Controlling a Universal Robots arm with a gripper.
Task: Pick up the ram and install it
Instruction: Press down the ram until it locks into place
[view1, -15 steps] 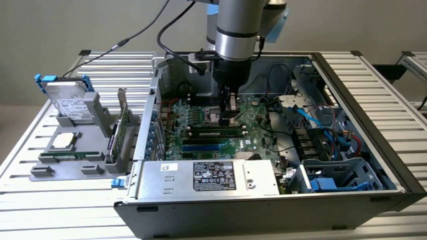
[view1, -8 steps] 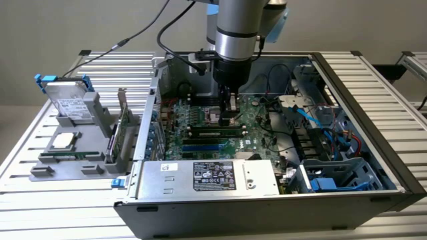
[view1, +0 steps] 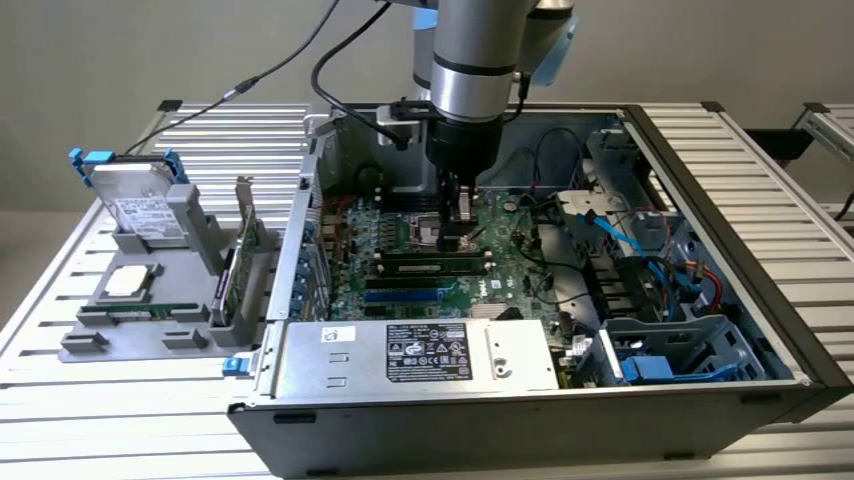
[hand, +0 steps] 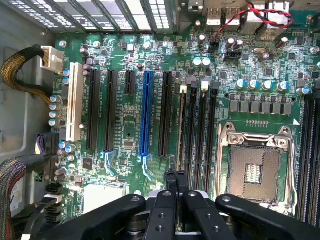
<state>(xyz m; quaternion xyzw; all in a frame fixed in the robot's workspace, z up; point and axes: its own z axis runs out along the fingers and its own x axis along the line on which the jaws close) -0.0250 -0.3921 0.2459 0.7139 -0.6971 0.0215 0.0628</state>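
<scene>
The ram (hand: 180, 131) stands edge-on in the memory slot nearest the long expansion slots, so I see only its thin pale top edge. In the exterior view the ram (view1: 424, 259) is a dark bar lying in the motherboard's slots inside the open computer case. My gripper (hand: 176, 176) is shut, its two fingertips pressed together right at one end of that top edge. Nothing shows between the fingers. Seen from outside, the gripper (view1: 458, 238) hangs straight down over the board, toward the exterior view's right end of the slots.
An empty processor socket (hand: 254, 171) lies beside the memory slots. The power supply (view1: 416, 355) closes the case's near side, and blue and red cables (view1: 654, 265) run on the exterior view's right. Outside the case, a grey holder (view1: 134, 300) carries a hard drive (view1: 140, 210) and an upright card (view1: 244, 250).
</scene>
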